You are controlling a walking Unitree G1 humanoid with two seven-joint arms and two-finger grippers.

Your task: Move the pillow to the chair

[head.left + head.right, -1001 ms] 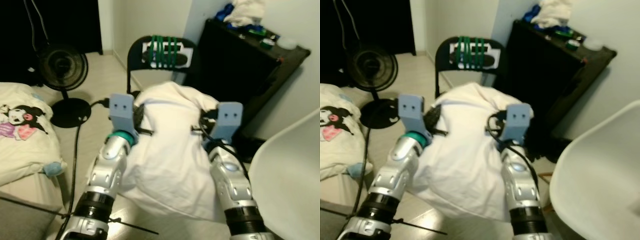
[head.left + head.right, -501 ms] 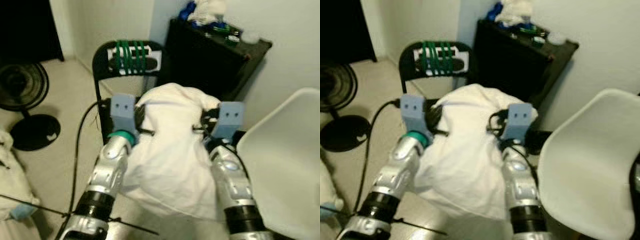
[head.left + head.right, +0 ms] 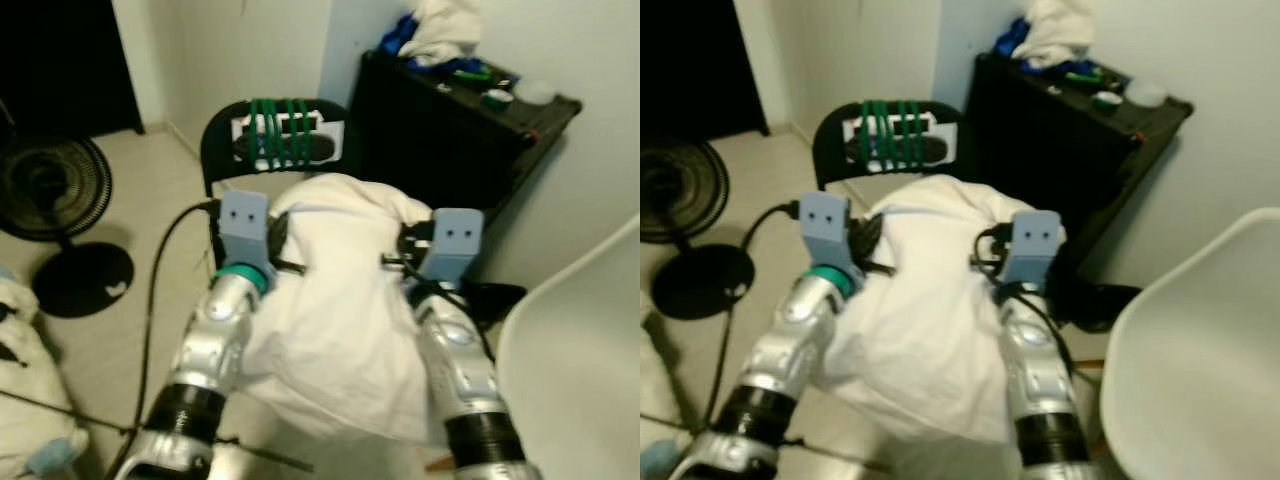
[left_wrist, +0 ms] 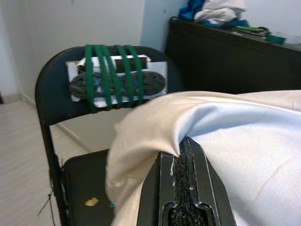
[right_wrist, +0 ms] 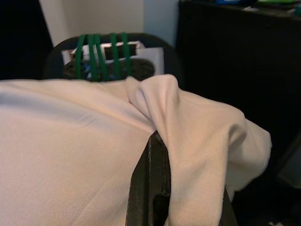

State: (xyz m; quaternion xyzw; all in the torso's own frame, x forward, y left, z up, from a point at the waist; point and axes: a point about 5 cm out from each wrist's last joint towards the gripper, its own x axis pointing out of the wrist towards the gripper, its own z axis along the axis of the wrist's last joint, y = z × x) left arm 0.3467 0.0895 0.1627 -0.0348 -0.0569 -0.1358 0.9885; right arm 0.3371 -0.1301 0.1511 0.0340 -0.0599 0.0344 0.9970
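**Desk:** What are you carrying, and what does it look like?

**Operator:** I've got the pillow (image 3: 335,320) slung between both arms. It's a soft, white, rumpled mass in a smooth cotton-like case that sags in loose folds below the wrists. Its far end bulges up just in front of the chair (image 3: 283,135), a black folding chair with a rounded backrest and a flat dark seat. Green cord (image 4: 110,70) is wound several times round the backrest over a white card and a dark braided bundle.

**Desk:** And the jaws?

**Operator:** On the left gripper (image 4: 186,155), my wrist camera shows the two black fingers pressed together with a fold of the pillowcase pinched between them; the ribbed pads are nearly touching. The right gripper (image 5: 157,150) is likewise clamped on fabric, with a ridge of cloth draped over its fingers and hanging down one side.

**Desk:** Where is the pillow relative to the seat?

**Operator:** It's held up in the air, close to the chair and level with the lower backrest. The chair seat shows beneath the pillow's near edge in the left wrist view.

**Desk:** Surroundings?

**Operator:** A glossy black cabinet (image 3: 450,130) beside the chair with clothes heaped on top, a black floor fan (image 3: 50,190) to my left, and a smooth white moulded chair shell (image 3: 580,370) to my right.
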